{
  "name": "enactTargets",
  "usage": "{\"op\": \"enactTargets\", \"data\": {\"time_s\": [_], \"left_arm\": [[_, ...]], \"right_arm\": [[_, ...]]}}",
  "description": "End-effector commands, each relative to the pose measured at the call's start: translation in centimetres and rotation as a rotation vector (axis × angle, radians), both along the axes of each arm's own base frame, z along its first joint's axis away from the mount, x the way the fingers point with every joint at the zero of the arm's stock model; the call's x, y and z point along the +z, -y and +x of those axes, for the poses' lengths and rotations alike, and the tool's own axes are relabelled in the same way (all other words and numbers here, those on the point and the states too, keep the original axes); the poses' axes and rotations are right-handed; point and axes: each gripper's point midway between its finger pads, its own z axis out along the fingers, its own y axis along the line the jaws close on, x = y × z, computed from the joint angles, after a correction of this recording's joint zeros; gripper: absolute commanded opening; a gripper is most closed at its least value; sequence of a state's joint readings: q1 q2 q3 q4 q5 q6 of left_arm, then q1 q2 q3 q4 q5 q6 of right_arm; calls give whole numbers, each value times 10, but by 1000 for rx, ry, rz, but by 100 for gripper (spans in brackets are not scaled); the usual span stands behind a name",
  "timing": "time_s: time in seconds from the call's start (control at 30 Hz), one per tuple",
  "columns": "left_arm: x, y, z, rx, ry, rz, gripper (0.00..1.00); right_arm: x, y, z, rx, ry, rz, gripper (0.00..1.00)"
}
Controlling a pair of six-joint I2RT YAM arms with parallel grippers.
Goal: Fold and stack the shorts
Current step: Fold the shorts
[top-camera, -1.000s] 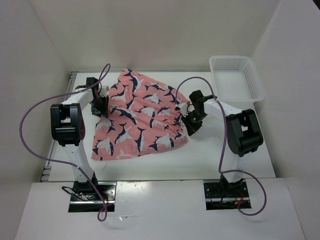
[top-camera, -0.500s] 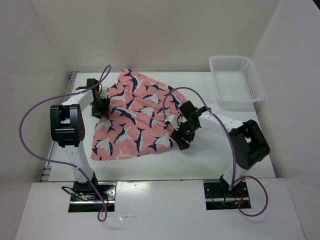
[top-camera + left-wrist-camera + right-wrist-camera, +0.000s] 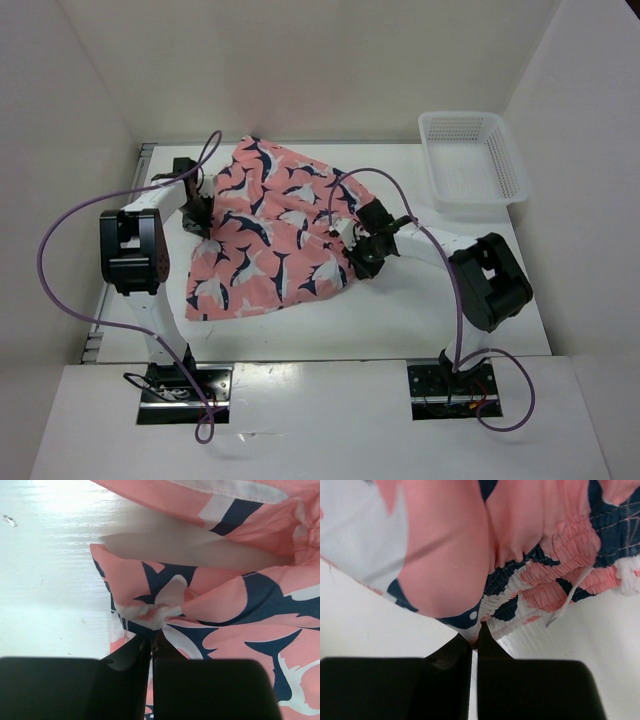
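Soft salmon-pink fabric shorts with navy-and-white fish print (image 3: 270, 235) lie spread on the white counter (image 3: 420, 310) between the arms. Left jaws are clamped on a left-edge fold, right jaws on the gathered waistband edge. Light, floppy, probably drags easily; best held at waistband or seams.

A robot test cell of the laboratory sort: a bare white table (image 3: 400, 315) is boxed in by plain white panels (image 3: 330, 60) along its far, left and right edges. The left arm (image 3: 130, 250) and right arm (image 3: 490, 280) are bolted on metal plates (image 3: 185, 385) at the near edge, with purple cables (image 3: 42, 258) looping loose. A white mesh basket (image 3: 470, 160) sits at the far right corner
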State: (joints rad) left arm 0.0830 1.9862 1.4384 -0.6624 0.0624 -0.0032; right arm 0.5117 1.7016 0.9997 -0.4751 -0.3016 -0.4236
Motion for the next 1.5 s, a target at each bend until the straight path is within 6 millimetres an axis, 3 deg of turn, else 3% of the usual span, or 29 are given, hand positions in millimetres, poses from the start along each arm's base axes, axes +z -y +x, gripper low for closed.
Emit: {"op": "enactTargets", "data": {"time_s": [0.0, 0.1, 0.13, 0.2, 0.23, 0.3, 0.33, 0.37, 0.4, 0.47, 0.5, 0.53, 0.57, 0.63, 0.67, 0.7, 0.77, 0.8, 0.87, 0.9, 0.93, 0.97, 1.0, 1.07, 1.17, 1.27, 1.4, 1.43, 1.47], "left_arm": [[20, -9, 4, 16, 57, 32, 6], [18, -17, -5, 30, 35, 72, 5], [21, -17, -4, 30, 44, 73, 3], [19, -18, -13, 33, 21, 83, 3], [19, -16, -13, 30, 21, 74, 2], [17, -10, -24, 20, -22, 43, 2], [17, -3, -28, 10, -36, 6, 11], [17, 0, -35, 6, -63, -11, 24], [14, 6, -41, -2, -83, -43, 43], [21, 11, -42, -9, -80, -69, 66], [29, 12, -38, -12, -55, -76, 71], [37, 16, -36, -19, -39, -98, 74], [51, 14, -21, -16, 11, -104, 78], [73, 19, -4, -32, 74, -137, 81], [93, 19, 17, -42, 143, -140, 83], [100, 20, 29, -48, 171, -148, 84], [112, 21, 57, -63, 241, -161, 88], [129, 26, 78, -85, 312, -154, 90], [127, 41, 102, -120, 345, -140, 91], [99, 45, 112, -123, 297, -126, 91], [104, 55, 128, -142, 327, -104, 91], [71, 56, 132, -137, 263, -80, 91], [62, 59, 135, -141, 247, -69, 91], [36, 58, 137, -134, 198, -30, 91], [19, 47, 142, -111, 198, 27, 91], [4, 40, 138, -94, 190, 66, 91], [-11, 28, 104, -74, 140, 121, 89], [-20, 25, 78, -73, 86, 133, 87], [-24, 22, 66, -70, 67, 146, 82]], "right_arm": [[3, 11, -14, 95, 1, -29, 0], [15, 27, -34, 260, 3, -77, 0], [14, 42, -58, 351, -69, -118, 0], [19, 56, -79, 422, -143, -155, 0], [22, 68, -99, 468, -222, -183, 0], [23, 78, -108, 491, -270, -233, 0], [23, 81, -110, 502, -275, -245, 0], [24, 79, -103, 516, -245, -247, 0], [24, 78, -91, 501, -203, -262, 31], [31, 63, -65, 453, -99, -237, 84], [43, 52, -47, 426, -33, -213, 97], [52, 44, -33, 397, 11, -193, 99], [73, 28, -11, 357, 90, -148, 100], [106, 9, 13, 304, 189, -52, 100], [131, 2, 29, 255, 247, 2, 100], [150, -8, 32, 253, 286, 60, 100], [182, -18, 62, 140, 396, 151, 100], [194, -24, 72, 100, 433, 193, 100], [208, -34, 101, 0, 500, 261, 100], [190, -32, 117, -97, 451, 254, 100], [189, -30, 131, -153, 451, 260, 100], [182, -29, 144, -200, 444, 264, 100], [159, -20, 158, -285, 391, 259, 100], [151, -6, 180, -388, 420, 240, 99], [137, 22, 209, -543, 461, 185, 98], [123, 41, 220, -628, 483, 123, 98], [114, 40, 225, -647, 474, 118, 98], [109, 40, 225, -646, 466, 112, 98], [109, 40, 225, -646, 466, 111, 98]]}}
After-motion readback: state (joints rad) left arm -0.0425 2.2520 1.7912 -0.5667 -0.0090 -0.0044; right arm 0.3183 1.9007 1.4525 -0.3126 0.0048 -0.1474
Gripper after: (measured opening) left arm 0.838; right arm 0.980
